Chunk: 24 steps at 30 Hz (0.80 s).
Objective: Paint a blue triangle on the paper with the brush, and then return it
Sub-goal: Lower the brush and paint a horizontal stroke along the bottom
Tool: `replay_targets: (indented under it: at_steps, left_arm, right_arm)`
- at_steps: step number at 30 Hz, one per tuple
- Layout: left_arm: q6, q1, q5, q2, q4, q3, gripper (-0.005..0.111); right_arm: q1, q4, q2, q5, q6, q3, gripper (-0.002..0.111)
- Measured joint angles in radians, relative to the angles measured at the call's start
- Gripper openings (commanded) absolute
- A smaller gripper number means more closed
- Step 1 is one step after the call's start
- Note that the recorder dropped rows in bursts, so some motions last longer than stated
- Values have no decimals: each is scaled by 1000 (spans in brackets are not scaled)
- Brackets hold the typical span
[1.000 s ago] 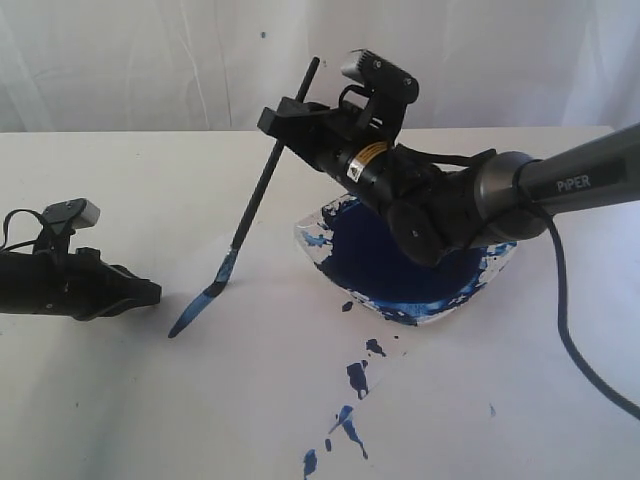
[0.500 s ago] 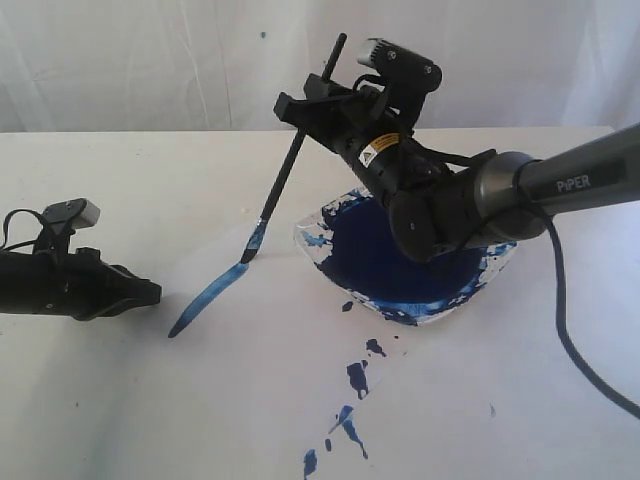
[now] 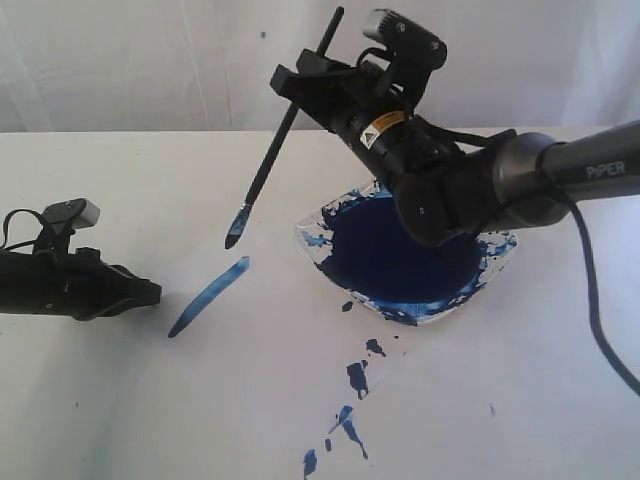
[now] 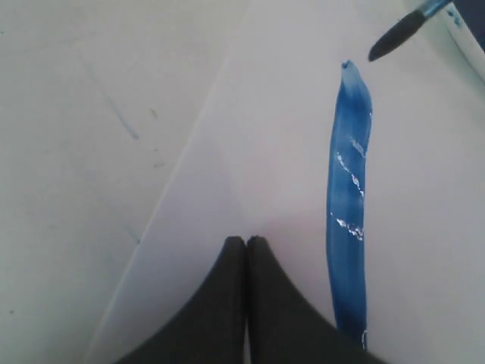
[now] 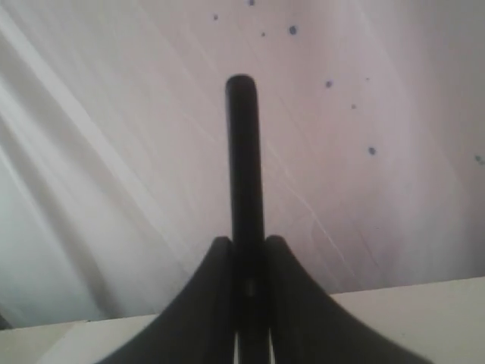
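Observation:
My right gripper (image 3: 300, 82) is shut on the brush (image 3: 268, 168), a thin black stick held tilted in the air left of the dish. Its blue-stained tip (image 3: 235, 232) hangs just above the paper (image 3: 250, 370). Of the blue triangle, a single streaky blue stroke (image 3: 208, 297) lies on the sheet, below the tip. In the right wrist view the brush handle (image 5: 244, 152) sticks out between the closed fingers of the right gripper (image 5: 246, 241). My left gripper (image 3: 155, 292) rests shut and empty at the left, beside the stroke (image 4: 348, 197); the left gripper (image 4: 246, 241) sits over the paper (image 4: 265, 136).
A square clear dish (image 3: 500, 262) of dark blue paint stands at the centre right under the right arm. Dark blue splatters (image 3: 352, 378) dot the sheet in front of it. The paper's edge (image 4: 182, 167) runs diagonally past the left gripper.
The brush dragged up and right, lengthening the blue stroke, then lifted off the paper. The right gripper rose with it. The left arm stayed still.

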Motion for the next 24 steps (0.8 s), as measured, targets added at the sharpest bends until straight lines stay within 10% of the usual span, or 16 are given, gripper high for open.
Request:
replay_targets:
  at_steps: [24]
  left_arm:
    - [0, 0, 0, 0, 0, 0, 0]
  right_arm:
    - [63, -523, -3, 5, 353, 0, 5]
